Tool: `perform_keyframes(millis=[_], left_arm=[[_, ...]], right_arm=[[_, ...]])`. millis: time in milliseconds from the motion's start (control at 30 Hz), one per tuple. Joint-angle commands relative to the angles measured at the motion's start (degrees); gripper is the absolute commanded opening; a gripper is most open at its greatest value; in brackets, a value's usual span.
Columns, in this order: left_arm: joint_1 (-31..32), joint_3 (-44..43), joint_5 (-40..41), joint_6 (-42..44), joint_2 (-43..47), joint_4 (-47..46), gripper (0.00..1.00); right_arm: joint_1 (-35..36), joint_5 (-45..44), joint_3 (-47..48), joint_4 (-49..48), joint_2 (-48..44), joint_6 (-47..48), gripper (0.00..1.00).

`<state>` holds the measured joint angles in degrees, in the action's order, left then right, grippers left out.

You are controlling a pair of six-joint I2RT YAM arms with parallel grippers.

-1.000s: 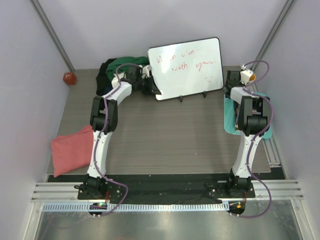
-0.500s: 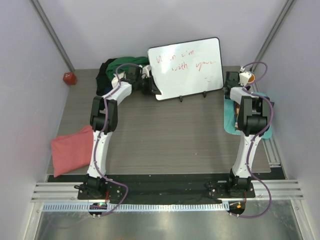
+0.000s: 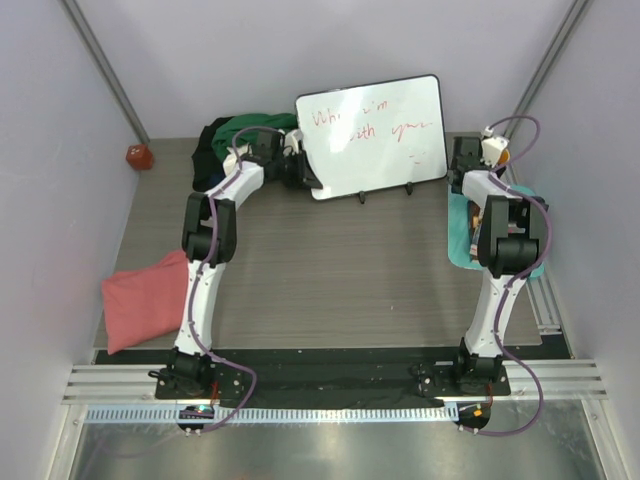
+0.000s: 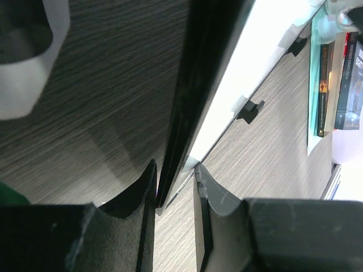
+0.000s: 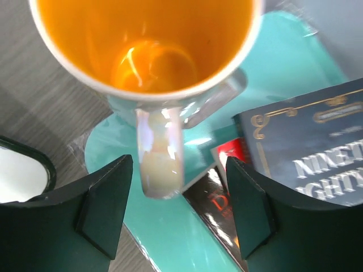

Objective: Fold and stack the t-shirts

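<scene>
"What's different from a second ago?"

"My right gripper point(image 5: 178, 195) has let go. Its fingers were closed around the handle point(image 5: 160, 153) of the mug point(image 5: 142, 51). Now they stand wide on either side of it, touching nothing, and the mug sits on its own at the edge of the teal mat point(image 5: 283, 73)."

"And your left?"

"No change — my left gripper point(image 4: 176, 184) is clenched on the edge of the whiteboard point(image 3: 375, 135) near its left corner, one pad on each face."

"So where are the shirts in all this?"

"Untouched. The salmon pink tee point(image 3: 140, 300) lies rumpled at the near left of the table point(image 3: 350, 290). The dark green tee point(image 3: 250, 127) and black tee point(image 3: 208, 150) are heaped at the far left, behind my left arm. The white one I can't pick out. My reading is that I'm only clearing clutter off the work area — the mug is parked, the board comes next, and no fold has begun."
</scene>
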<state>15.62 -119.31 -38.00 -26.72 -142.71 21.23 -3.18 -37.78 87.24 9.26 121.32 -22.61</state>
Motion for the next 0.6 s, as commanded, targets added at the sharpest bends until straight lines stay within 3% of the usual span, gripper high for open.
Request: perform_keyframes(millis=[0,233,567], left_arm=[[-0.85,-4.61,7.50,-2.46,-3.62,6.36,0.00],[0.11,-14.98,8.29,-2.72,-8.98,11.37,0.00],[3.19,-19.74,8.20,-2.55,-10.48,11.46,0.00]], right_arm=[[0.10,-4.50,0.12,0.41,-8.28,-0.50,0.72],[0.28,-3.97,-2.07,0.06,-16.02,-1.21,0.73],[1.42,0.24,-6.29,-3.80,-24.11,0.81,0.73]])
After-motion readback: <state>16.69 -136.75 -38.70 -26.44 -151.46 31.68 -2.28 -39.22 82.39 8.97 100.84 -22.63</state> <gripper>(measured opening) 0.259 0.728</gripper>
